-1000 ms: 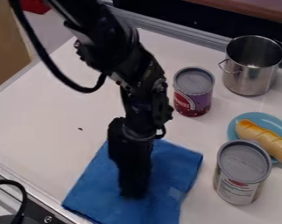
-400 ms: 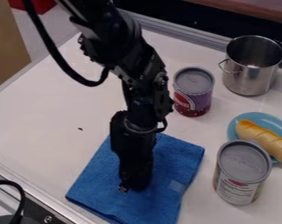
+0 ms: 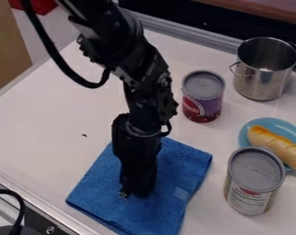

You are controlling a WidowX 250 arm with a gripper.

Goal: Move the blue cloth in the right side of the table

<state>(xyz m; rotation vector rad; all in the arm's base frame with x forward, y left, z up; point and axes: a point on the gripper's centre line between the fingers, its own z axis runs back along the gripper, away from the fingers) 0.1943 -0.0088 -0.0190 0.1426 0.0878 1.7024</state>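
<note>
White table (image 3: 46, 133) under blue cloth (image 3: 184, 172), grey rail (image 3: 190, 38) behind.

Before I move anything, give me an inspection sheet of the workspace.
Surface: white tabletop, small dark speck beside the cloth
Job's things: blue cloth spread flat, pale patch on it
Clutter: steel pot; purple-red can and grey-lidded can, both upright; bread roll on blue plate
Hand: hand over the cloth, pointing down; grip unclear
Cables: black cable looping beside the arm; another at lower left
Surroundings: metal rail along far edge, red object beyond
</note>
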